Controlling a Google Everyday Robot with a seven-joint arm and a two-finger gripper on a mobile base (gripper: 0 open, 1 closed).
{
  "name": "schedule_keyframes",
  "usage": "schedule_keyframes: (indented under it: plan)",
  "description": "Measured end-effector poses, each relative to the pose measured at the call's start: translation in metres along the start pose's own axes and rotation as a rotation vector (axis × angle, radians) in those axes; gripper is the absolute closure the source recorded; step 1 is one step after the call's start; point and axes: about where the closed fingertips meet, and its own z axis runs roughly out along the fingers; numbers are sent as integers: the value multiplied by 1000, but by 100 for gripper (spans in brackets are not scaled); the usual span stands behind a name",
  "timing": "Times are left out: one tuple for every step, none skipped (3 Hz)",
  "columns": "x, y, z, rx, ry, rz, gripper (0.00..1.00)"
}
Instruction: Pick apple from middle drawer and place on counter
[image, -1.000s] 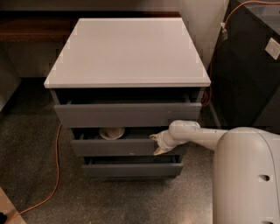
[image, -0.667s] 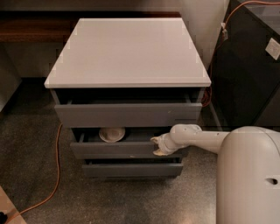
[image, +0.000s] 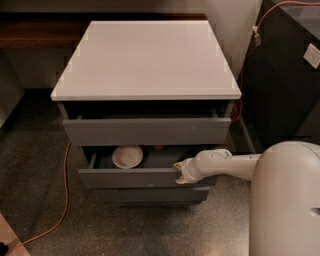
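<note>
The middle drawer (image: 130, 177) of the grey cabinet stands partly pulled out. At its back edge, just under the top drawer's front, a small red apple (image: 159, 147) peeks out. My gripper (image: 178, 173) is at the right part of the middle drawer's front, right on its top edge, with the white arm (image: 225, 165) reaching in from the right. The glossy white counter (image: 147, 57) tops the cabinet.
A round white bowl (image: 127, 156) lies in the middle drawer, left of the apple. The top drawer (image: 145, 131) is pulled out a little, and the bottom drawer (image: 150, 195) sits below. An orange cable (image: 64, 200) runs over the speckled floor at left. A dark cabinet (image: 280, 75) stands at right.
The middle drawer has slid further out towards the camera, with my gripper moving along at its front edge. More of the white bowl shows now.
</note>
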Motion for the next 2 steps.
schedule_keyframes:
  plan:
    - [-6,15,-3,7,12,27,100]
    - [-14,42,-8,15,30,76,100]
